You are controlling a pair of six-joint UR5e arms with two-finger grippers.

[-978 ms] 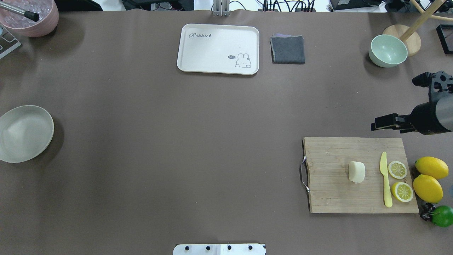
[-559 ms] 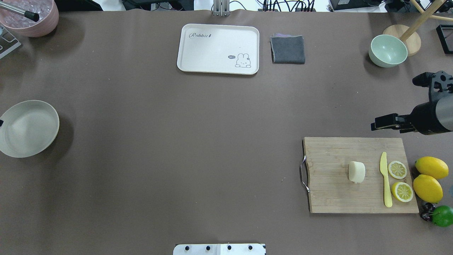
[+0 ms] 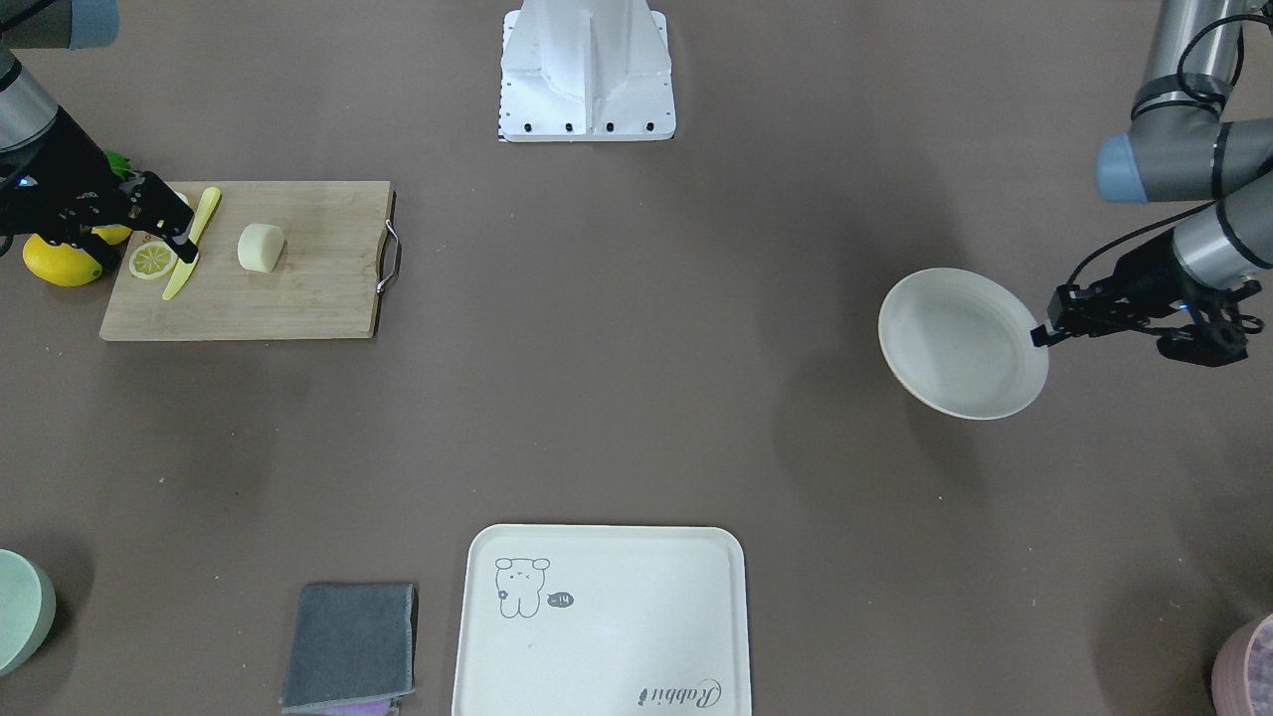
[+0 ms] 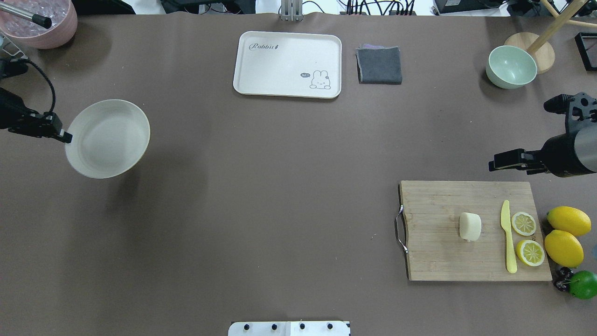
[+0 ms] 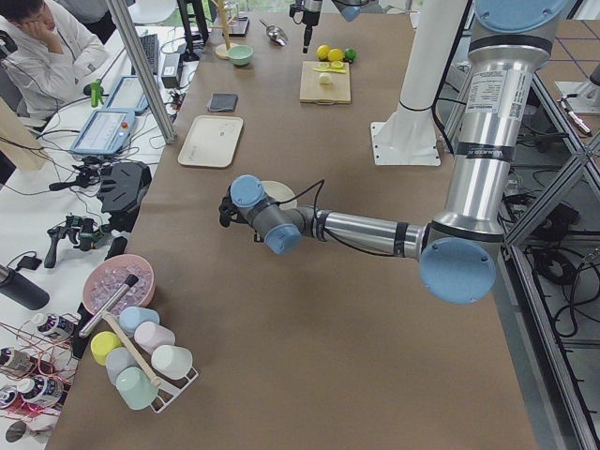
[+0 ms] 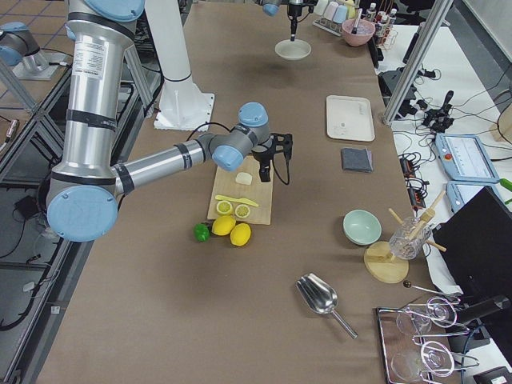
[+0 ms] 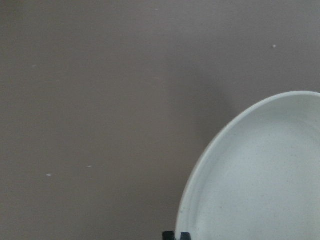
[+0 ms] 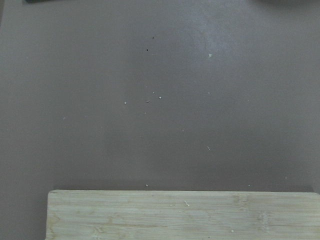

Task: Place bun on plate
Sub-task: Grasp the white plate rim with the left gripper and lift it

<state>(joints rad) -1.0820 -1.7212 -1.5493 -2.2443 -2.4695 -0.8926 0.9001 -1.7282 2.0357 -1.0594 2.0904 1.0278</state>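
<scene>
The pale cream bun (image 4: 469,226) lies on the wooden cutting board (image 4: 433,261) at the near right, also seen as the bun (image 3: 261,247) from the front. The round cream-white plate (image 4: 108,138) hangs tilted above the table's left side, its shadow below it. My left gripper (image 4: 65,136) is shut on the plate's left rim. The left wrist view shows the plate's rim (image 7: 210,160) over bare table. My right gripper (image 4: 495,163) hovers open just beyond the board's far edge, holding nothing, some way from the bun.
A yellow knife (image 4: 508,238), two lemon slices (image 4: 524,223), whole lemons (image 4: 568,220) and a lime (image 4: 583,284) sit at the board's right. Far side: rabbit tray (image 4: 287,64), grey cloth (image 4: 379,65), pale green bowl (image 4: 511,66), pink bowl (image 4: 42,21).
The plate has moved from the table's left edge rightward and toward the far side, carried by my left gripper, which has come into view. The right arm and the bun stayed still.
</scene>
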